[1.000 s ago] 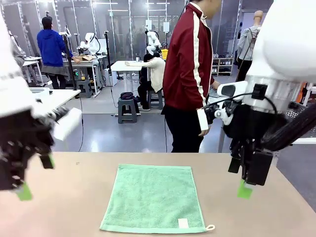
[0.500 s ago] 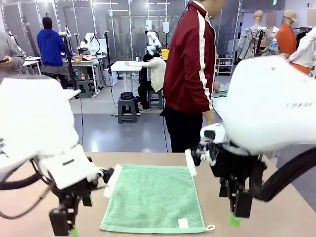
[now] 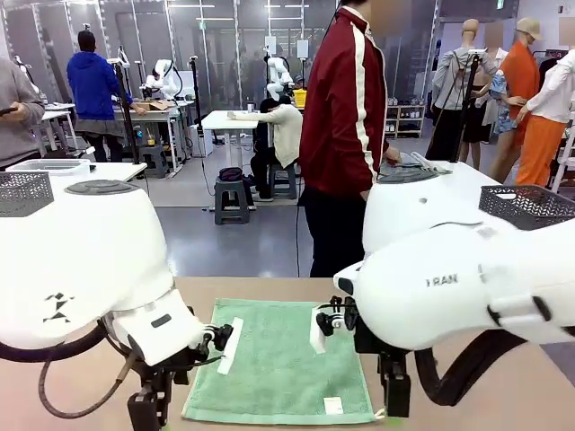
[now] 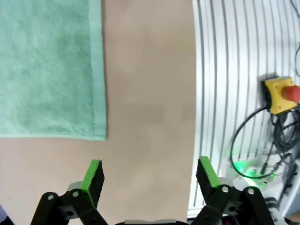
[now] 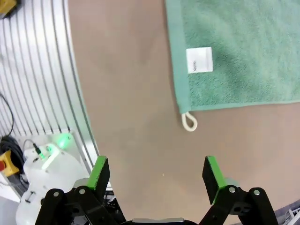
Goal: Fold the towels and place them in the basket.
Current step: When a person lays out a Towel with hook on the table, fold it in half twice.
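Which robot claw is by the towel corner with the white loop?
The right gripper: the white loop of the mint green terry towel lies ahead of its open jaws. The left gripper faces a plain corner.

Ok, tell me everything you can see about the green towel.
The mint green towel is soft terry with a hemmed border, spread flat and unfolded on the tan table. A white tag sits by its near right corner, where a white loop sticks out. Only the table touches it; nothing grips it.

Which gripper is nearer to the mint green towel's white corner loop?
Right. The right gripper hovers beside the white loop; the left gripper hovers off the opposite near corner of the mint green towel.
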`<action>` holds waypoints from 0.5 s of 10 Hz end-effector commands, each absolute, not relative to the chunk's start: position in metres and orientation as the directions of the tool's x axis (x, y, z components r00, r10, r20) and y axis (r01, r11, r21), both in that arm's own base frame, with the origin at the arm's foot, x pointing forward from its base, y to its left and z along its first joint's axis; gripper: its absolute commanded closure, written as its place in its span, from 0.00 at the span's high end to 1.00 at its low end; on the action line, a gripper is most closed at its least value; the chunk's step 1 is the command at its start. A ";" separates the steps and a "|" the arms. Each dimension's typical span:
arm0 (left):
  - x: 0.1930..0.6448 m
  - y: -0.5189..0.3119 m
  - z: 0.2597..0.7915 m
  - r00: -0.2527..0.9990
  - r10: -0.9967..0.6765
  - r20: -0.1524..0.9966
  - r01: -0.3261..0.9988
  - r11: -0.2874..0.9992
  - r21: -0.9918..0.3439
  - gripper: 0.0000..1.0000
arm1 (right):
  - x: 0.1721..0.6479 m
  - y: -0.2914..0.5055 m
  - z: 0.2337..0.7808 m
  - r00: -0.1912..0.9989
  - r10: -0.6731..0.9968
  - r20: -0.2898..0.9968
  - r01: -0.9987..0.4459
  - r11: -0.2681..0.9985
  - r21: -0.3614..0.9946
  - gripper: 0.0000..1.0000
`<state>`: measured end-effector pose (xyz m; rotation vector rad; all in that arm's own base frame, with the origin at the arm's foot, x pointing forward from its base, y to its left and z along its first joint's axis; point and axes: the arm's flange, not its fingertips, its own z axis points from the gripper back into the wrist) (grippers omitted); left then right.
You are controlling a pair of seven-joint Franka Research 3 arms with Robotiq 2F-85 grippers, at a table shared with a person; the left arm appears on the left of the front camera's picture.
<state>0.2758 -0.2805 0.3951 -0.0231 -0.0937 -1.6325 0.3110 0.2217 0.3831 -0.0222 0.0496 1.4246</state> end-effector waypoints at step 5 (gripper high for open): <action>0.284 -0.284 0.383 -0.089 -0.994 0.056 0.993 -0.085 0.077 1.00 | 0.319 0.231 0.368 0.180 0.983 -0.030 -0.984 0.180 -0.007 1.00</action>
